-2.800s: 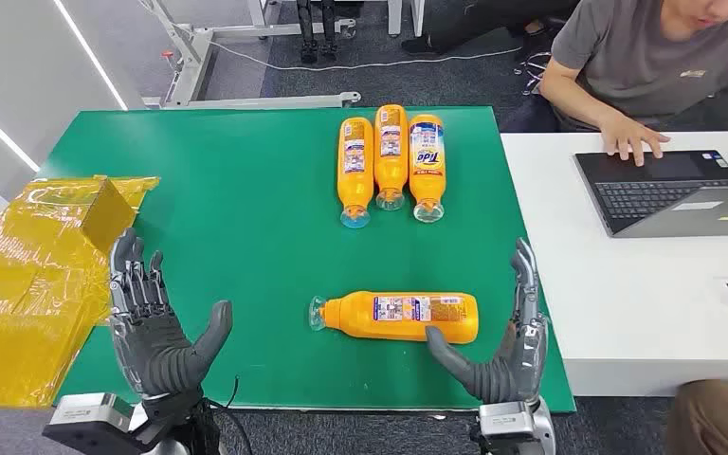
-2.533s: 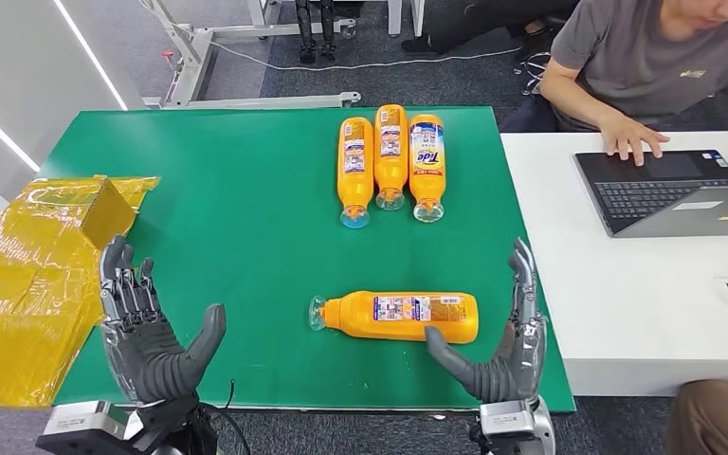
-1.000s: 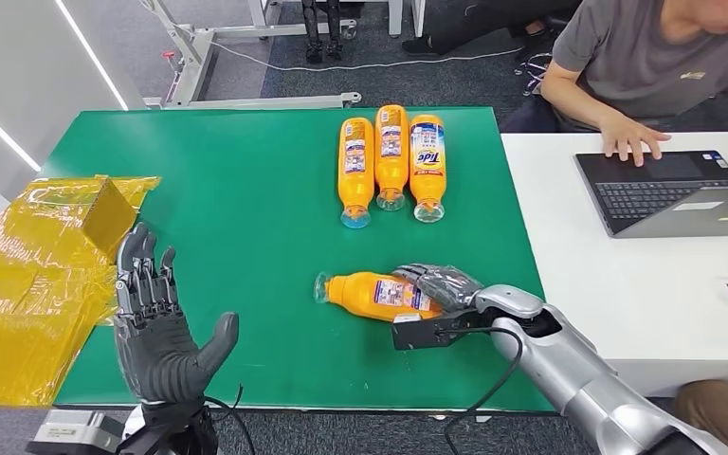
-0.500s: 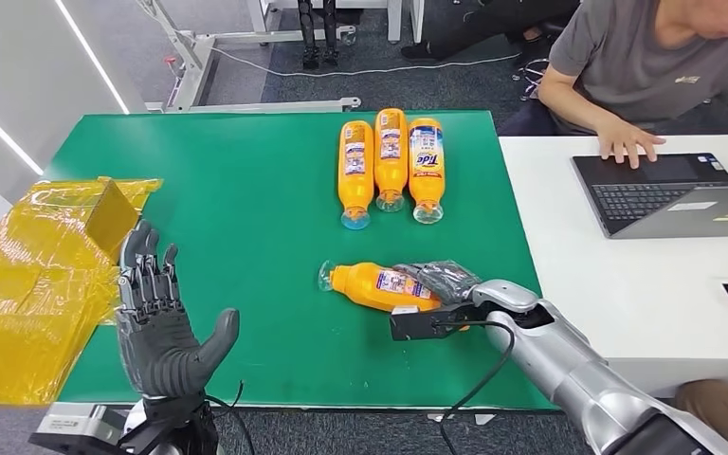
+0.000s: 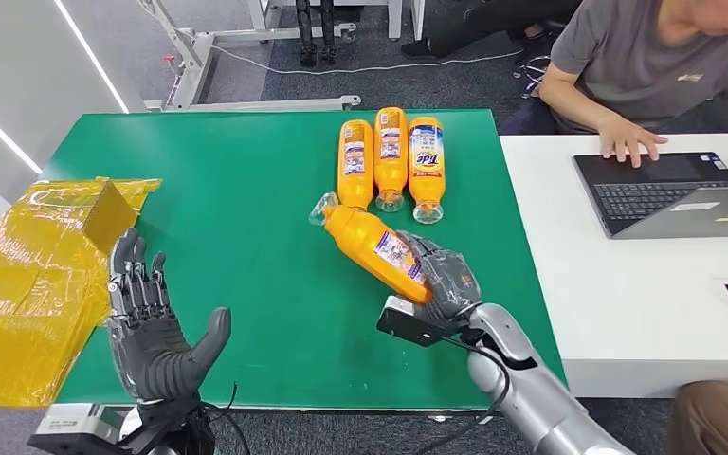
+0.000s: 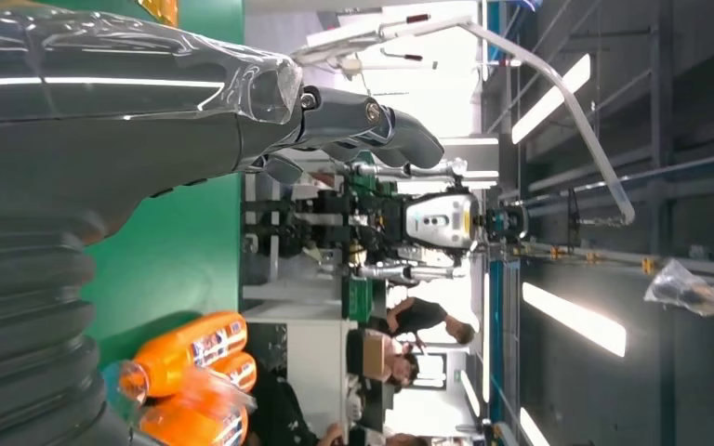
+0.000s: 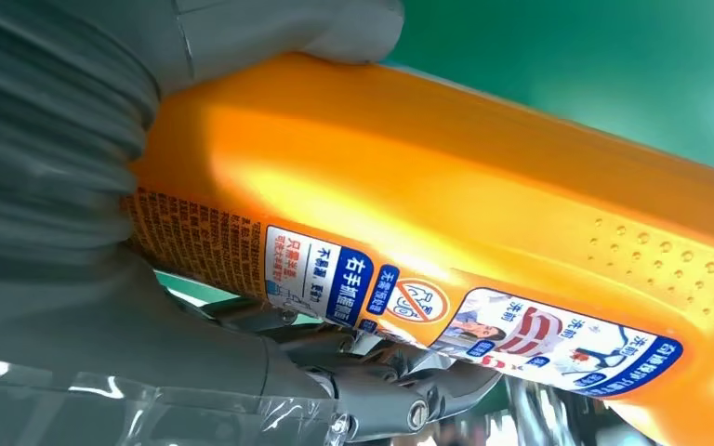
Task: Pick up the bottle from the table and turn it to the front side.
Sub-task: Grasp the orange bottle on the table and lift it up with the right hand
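Right hand (image 5: 445, 282): fingers (image 5: 433, 261) wrapped around the base end of the orange bottle (image 5: 372, 242), holding it tilted above the green bench (image 5: 246, 190). Its capped end points away from the fingers, toward three more bottles (image 5: 391, 159) lying beyond. Left hand (image 5: 152, 327): fingers (image 5: 133, 284) spread, holding nothing.

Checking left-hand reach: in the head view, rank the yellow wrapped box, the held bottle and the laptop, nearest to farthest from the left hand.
1. Yellow wrapped box, just beyond the left hand, at the table's left edge.
2. Held bottle, mid-table, gripped by the right hand.
3. Laptop, far right on the white desk.
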Action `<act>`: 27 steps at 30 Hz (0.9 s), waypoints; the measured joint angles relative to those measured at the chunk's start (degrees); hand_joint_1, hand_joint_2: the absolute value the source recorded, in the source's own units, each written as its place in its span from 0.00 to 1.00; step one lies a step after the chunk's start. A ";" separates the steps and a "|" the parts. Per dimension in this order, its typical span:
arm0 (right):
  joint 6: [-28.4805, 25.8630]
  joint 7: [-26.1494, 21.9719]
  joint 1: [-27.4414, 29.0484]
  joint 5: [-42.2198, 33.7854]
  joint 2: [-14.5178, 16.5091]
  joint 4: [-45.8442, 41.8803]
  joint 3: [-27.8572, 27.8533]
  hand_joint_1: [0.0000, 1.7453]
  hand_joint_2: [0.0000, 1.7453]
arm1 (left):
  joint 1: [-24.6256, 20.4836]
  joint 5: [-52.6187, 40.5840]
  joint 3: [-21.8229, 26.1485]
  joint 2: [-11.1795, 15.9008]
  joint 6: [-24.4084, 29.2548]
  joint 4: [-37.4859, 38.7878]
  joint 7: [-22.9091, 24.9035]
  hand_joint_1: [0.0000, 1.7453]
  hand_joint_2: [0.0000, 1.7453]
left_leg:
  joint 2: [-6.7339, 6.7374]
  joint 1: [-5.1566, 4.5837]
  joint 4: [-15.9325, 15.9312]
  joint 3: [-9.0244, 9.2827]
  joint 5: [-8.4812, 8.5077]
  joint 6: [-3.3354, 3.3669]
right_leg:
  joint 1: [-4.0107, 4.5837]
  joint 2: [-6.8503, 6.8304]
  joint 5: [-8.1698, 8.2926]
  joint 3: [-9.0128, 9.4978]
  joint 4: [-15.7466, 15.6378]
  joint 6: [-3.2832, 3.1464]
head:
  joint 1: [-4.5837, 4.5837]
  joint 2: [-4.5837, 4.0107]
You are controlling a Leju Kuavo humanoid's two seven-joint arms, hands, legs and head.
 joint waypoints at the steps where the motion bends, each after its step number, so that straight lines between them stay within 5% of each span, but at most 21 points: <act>1: -2.24 -1.43 1.63 -0.69 0.55 -2.28 -1.33 1.00 1.00 | 0.00 0.14 -0.01 0.02 0.59 0.00 0.00 0.00 1.00 | -0.05 0.00 -0.01 -0.02 -0.01 -0.01 | 0.00 -0.04 -0.06 0.00 0.00 0.00 | 0.01 0.00; 8: -15.27 -13.52 8.24 -8.86 4.43 -12.42 -7.18 1.00 1.00 | -0.24 1.16 -0.17 0.31 3.20 0.00 -0.01 0.00 1.00 | -0.08 0.00 -0.03 -0.05 -0.10 -0.01 | 0.00 -0.05 -0.18 -0.03 0.00 0.02 | 0.02 0.00; 12: -17.73 -17.07 10.02 -11.79 6.08 -15.46 -7.69 1.00 1.00 | -0.29 1.38 -0.32 0.38 3.28 0.01 0.01 0.00 1.00 | -0.08 -0.01 -0.03 -0.05 -0.11 0.00 | 0.00 -0.05 -0.19 -0.03 0.00 0.03 | 0.02 0.00; 17: -17.68 -17.98 11.34 -12.23 7.09 -17.80 -7.67 1.00 1.00 | -0.32 2.51 -0.66 0.72 1.67 0.08 0.05 0.00 1.00 | -0.08 -0.01 -0.03 -0.05 -0.11 0.01 | 0.00 -0.05 -0.19 -0.03 0.00 0.03 | 0.02 0.00; 27: -5.81 -14.39 9.82 -3.45 7.16 -18.55 -3.08 1.00 1.00 | -2.24 10.55 -2.56 1.67 -16.14 2.72 3.93 0.00 1.00 | -0.07 -0.01 -0.03 -0.05 -0.11 0.01 | 0.00 -0.05 -0.18 -0.03 0.01 0.03 | 0.01 0.00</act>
